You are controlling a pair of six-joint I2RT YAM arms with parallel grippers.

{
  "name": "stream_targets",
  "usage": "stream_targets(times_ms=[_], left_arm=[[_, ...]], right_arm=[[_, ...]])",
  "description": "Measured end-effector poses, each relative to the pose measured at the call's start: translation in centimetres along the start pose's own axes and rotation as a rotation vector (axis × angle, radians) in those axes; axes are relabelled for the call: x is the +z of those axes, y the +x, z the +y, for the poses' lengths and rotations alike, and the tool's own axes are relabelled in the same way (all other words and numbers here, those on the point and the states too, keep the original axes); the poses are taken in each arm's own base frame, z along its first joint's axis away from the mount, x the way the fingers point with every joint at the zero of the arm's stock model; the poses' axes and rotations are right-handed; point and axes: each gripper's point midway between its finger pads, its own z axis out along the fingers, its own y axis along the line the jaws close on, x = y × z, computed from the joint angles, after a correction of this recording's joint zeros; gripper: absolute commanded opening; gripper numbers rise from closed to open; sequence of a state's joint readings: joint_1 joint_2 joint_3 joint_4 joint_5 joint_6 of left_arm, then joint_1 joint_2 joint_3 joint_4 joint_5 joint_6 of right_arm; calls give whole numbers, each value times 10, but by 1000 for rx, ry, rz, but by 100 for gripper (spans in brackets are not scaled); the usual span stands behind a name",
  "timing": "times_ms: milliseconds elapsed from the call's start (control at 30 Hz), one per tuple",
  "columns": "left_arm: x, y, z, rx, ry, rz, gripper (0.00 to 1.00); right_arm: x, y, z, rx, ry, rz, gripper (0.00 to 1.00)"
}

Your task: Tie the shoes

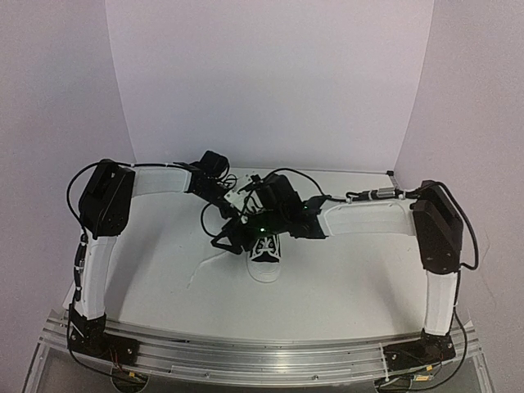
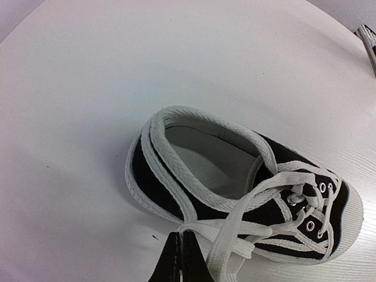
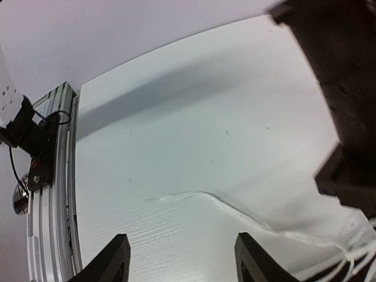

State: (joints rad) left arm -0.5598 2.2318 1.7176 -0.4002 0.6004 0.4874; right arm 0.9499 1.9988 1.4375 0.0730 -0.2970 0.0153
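Observation:
The black sneaker (image 2: pixel 235 194) with white toe cap and sole lies on the white table, its opening facing my left wrist view; it sits mid-table in the top view (image 1: pixel 264 255). My left gripper (image 2: pixel 180 247) is shut, its tips pinching a fold of white lace (image 2: pixel 205 230) beside the shoe's near side. In the top view it (image 1: pixel 232 237) is just left of the shoe. My right gripper (image 3: pixel 185 255) is open and empty, above the table over a loose lace end (image 3: pixel 200 197). In the top view it (image 1: pixel 255 223) hovers left of the shoe's laces.
The loose lace end trails left of the shoe across the table (image 1: pixel 205 266). The aluminium rail (image 3: pixel 50 194) with cables runs along the table's near edge. The left arm's dark body (image 3: pixel 346 88) fills the right side of the right wrist view.

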Motion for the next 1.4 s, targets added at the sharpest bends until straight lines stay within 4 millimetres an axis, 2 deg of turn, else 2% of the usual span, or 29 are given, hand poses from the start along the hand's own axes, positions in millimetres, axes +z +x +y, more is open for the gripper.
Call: stream_targets(times_ms=[67,133,300,400,533,833,1000,1133,1200,1300,1400], left_arm=[[0,0,0,-15,-1,0,0],[0,0,0,-22,-1,0,0],[0,0,0,-28,0,0,0],[0,0,0,-28,0,0,0],[0,0,0,-28,2,-1,0],[0,-1,-3,-26,15,-6,0],[0,-1,-3,-23,18,-8,0],[0,-2,-4,-22,22,-9,0],[0,-2,-4,-22,23,-10,0],[0,-2,-4,-21,23,-9,0],[0,-1,-4,-22,22,-9,0]], right_arm=[[15,-4,17,-84,-46,14,77],[31,2,29,-147,-79,38,79],[77,33,44,-264,-130,119,81],[100,53,39,-311,-141,163,82],[119,64,26,-342,-134,187,82],[137,54,4,-323,-123,161,85],[141,63,-8,-283,-133,195,82],[143,72,-17,-265,-138,229,75],[141,74,-18,-262,-135,242,67],[137,78,-19,-278,-125,253,42],[130,85,-19,-285,-111,277,11]])
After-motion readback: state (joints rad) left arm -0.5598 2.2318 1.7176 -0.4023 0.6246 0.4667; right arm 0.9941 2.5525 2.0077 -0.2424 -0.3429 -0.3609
